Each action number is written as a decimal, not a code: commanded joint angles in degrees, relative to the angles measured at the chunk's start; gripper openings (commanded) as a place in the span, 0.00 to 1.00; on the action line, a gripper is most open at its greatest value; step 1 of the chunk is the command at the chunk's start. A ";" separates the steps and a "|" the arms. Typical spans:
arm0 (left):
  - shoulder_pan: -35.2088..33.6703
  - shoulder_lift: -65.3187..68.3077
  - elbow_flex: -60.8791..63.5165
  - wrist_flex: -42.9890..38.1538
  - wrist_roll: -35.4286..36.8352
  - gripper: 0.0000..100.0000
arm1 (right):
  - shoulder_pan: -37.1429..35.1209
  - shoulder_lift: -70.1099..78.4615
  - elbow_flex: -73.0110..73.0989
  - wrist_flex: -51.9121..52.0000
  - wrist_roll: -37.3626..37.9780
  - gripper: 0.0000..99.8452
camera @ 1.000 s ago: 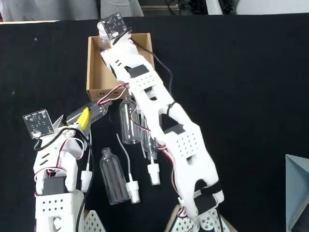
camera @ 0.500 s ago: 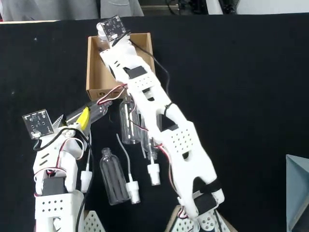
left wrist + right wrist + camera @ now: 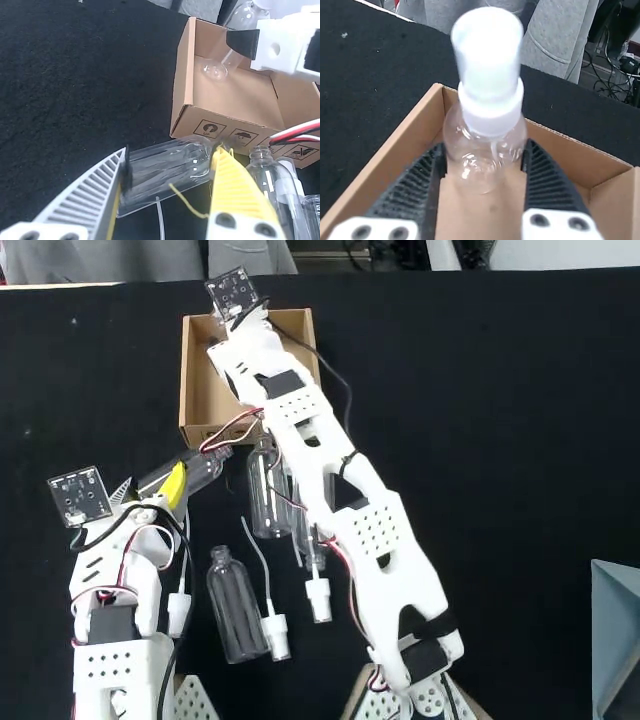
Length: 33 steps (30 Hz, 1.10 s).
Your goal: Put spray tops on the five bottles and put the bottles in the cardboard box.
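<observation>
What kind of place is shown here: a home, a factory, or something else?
Probably a robotics lab or workshop bench: two white plastic robot arms on a black cloth-covered table, with loose cables on the floor behind.

The counter (image 3: 520,420) is black, the cardboard box (image 3: 200,390) tan, the bottles (image 3: 236,608) clear, their spray tops (image 3: 276,630) white; the left end effector (image 3: 171,160) is yellow and ribbed grey.

The light is even and soft, and seems to come from above. The black counter (image 3: 520,440) shows almost no shadows. The white arm (image 3: 380,530) is very bright, nearly washed out. Small glints sit on the clear bottle (image 3: 162,165). The spray top (image 3: 487,50) of the capped bottle (image 3: 482,150), close to the lens, looks blurred.
</observation>
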 commanded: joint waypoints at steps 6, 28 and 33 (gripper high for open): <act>-0.04 -0.79 1.45 0.18 -0.35 0.25 | -1.32 -0.84 -4.35 0.09 0.26 0.18; -0.04 -0.79 1.45 0.18 -0.44 0.25 | -1.32 -0.57 -8.04 7.38 0.26 0.18; -0.04 -0.79 1.45 0.18 -0.44 0.25 | -1.85 -0.57 -8.48 7.30 -0.18 0.18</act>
